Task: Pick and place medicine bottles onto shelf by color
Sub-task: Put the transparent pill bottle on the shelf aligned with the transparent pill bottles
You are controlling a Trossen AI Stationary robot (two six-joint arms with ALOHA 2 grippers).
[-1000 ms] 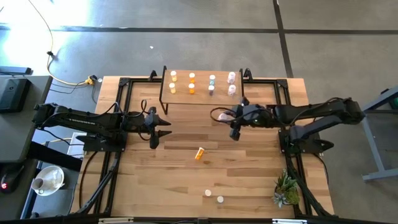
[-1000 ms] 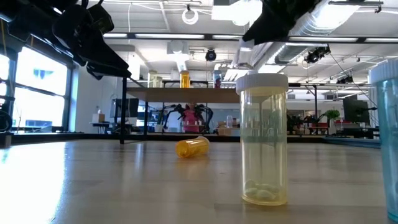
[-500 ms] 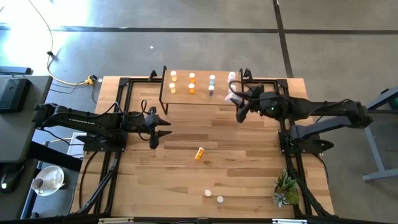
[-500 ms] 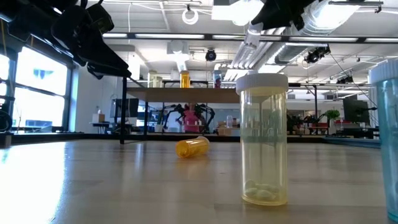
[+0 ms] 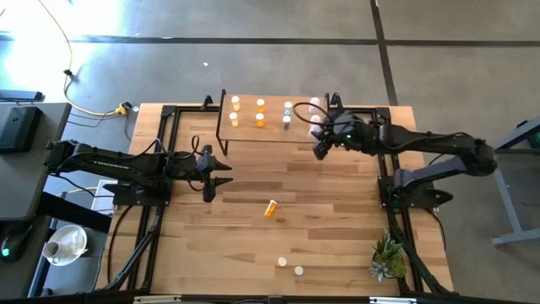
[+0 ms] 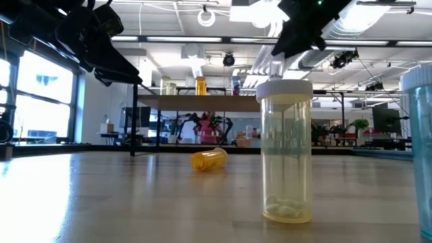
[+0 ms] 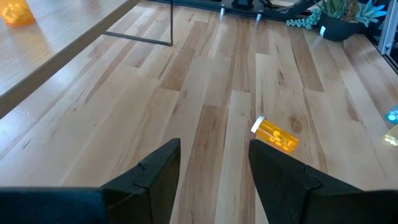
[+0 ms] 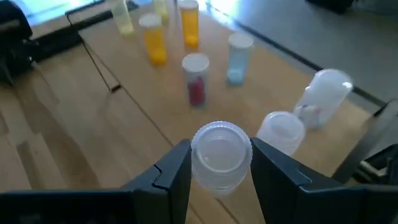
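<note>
My right gripper is shut on a pale bottle with a white cap, just above the right end of the light-wood shelf. Several bottles stand upright on the shelf: orange, reddish, bluish and two pale ones. An orange bottle lies on its side mid-table and also shows in the left wrist view. My left gripper is open and empty, hovering left of centre. My right gripper pinches the pale bottle by its body just under the white cap, one finger on each side. The cap faces back toward the wrist, so the bottle lies along the fingers. It is lifted clear, over the shelf's right end.
Two small bottles stand near the table's near edge; one looms large in the low view. A potted plant sits at the near right corner. Black frame rails run along both table sides.
My right gripper has carried the pale bottle up and toward the table's far edge, from the open table in front of the shelf to the shelf's right end. It has stayed shut on the bottle.
</note>
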